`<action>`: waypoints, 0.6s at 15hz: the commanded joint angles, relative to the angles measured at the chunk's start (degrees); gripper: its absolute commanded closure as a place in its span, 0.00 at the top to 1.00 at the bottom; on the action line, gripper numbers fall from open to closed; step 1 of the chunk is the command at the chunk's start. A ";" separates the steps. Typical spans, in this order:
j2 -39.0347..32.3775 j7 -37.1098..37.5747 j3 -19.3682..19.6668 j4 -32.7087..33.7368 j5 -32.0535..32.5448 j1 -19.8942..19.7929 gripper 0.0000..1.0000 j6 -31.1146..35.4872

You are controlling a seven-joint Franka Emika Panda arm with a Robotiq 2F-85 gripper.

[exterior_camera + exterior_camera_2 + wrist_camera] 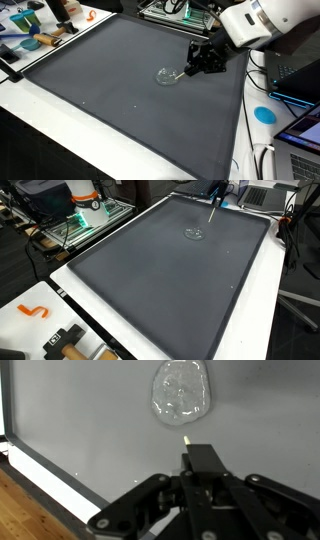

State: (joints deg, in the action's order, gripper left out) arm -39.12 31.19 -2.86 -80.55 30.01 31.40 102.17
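Note:
A clear, round, flat blob of gel (167, 76) (194, 234) (181, 390) lies on a dark grey mat (110, 90) (170, 295) (80, 420). My black gripper (192, 66) (198, 460) hovers just beside it, tilted down toward it. Its fingers are shut together on a thin pale stick (212, 212). In the wrist view only the stick's tip (186, 436) shows past the fingers, a short way from the blob's near edge. Whether the tip touches the mat cannot be told.
The mat lies on a white table whose edge (45, 480) runs close by. A blue disc (264, 113) and laptops (300, 85) sit beside the mat. Elsewhere are an orange hook (33, 310), a black tool (65, 338) and a wire rack (80, 225).

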 commanded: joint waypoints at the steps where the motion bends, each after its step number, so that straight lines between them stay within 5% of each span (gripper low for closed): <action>1: 0.79 0.74 0.16 -1.28 -0.05 -0.51 0.03 2.08; 9: 2.28 -0.52 -0.52 -2.06 -2.61 -2.32 0.03 2.26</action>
State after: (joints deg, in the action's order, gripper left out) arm -38.60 31.18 -2.72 -80.57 29.31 30.15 103.90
